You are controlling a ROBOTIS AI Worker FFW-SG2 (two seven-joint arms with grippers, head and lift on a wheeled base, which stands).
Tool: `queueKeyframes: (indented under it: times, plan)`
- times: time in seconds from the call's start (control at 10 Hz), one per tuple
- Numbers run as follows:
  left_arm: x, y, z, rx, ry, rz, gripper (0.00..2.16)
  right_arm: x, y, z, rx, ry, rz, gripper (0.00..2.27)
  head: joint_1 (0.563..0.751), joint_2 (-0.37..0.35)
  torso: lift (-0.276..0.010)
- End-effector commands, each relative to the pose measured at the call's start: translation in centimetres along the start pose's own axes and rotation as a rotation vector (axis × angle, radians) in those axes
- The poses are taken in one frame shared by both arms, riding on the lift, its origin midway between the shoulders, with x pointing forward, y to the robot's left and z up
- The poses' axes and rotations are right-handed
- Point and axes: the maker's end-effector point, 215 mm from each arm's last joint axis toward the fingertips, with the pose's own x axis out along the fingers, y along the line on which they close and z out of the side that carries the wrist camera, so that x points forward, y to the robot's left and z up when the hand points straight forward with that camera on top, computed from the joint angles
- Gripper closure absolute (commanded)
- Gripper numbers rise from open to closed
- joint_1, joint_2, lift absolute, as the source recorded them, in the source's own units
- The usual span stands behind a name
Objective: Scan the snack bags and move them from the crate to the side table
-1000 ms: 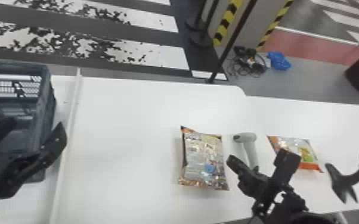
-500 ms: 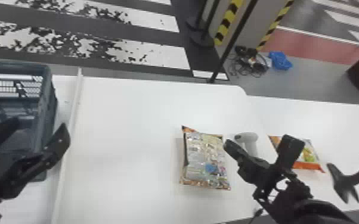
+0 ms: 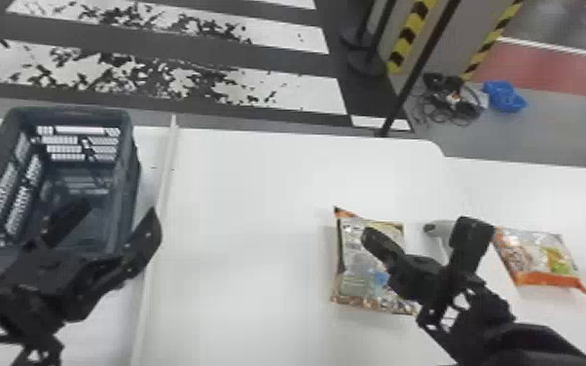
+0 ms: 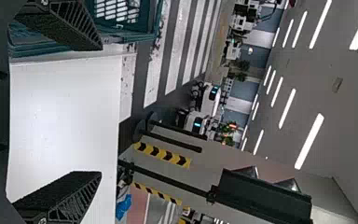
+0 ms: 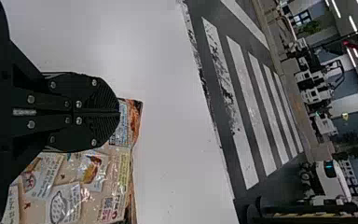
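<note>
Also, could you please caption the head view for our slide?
Right claw over snack bag, open left claw at the crate.

- A white bench (image 3: 258, 170) has a rounded corner.
- Worn white stripes (image 3: 302, 92) cross the dark floor (image 3: 277, 56).
- A red patch (image 3: 555, 68) lies beyond cables (image 3: 445, 104) and a blue bundle (image 3: 503, 97).
- Yellow-and-black tape (image 3: 409, 36) edges a grey block (image 3: 467, 29) near a black pole (image 3: 418, 70).
- Long lights (image 4: 309, 141) line the grey ceiling (image 4: 345, 135).

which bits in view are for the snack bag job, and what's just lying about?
Job:
middle snack bag
right-hand snack bag
crate
pale handheld scanner, partly hidden
side table

Lying about:
tangled cables on the floor
blue item beside them
</note>
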Motion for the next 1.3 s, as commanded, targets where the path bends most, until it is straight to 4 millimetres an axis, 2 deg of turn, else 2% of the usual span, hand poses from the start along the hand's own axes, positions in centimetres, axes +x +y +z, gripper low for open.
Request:
queueKeyframes:
  times: [0.0, 0.6, 0.9, 1.1, 1.2]
  plan:
    - [0.0, -0.2, -0.1, -0.003, 0.001, -0.002, 0.04, 0.3, 0.3, -0.6, -0.017, 0.016, 0.015, 2.19, 0.695, -0.204, -0.087]
    - [0.1, -1.3, -0.4, -0.008, 0.005, -0.018, 0.04, -0.5, 0.2, -4.5, -0.057, 0.129, 0.081, 2.19, 0.695, -0.205, -0.087]
    - [0.1, -1.4, -0.4, -0.006, 0.004, -0.02, 0.04, -1.1, -0.4, -6.4, -0.062, 0.183, 0.106, 2.19, 0.695, -0.21, -0.087]
    - [0.1, -1.7, -0.5, -0.009, 0.006, -0.025, 0.04, -1.2, -0.6, -5.7, -0.055, 0.17, 0.106, 2.19, 0.695, -0.224, -0.087]
    - [0.2, -1.8, -0.5, -0.008, 0.006, -0.026, 0.04, -1.6, -0.4, -4.7, -0.044, 0.155, 0.114, 2.19, 0.695, -0.227, -0.087]
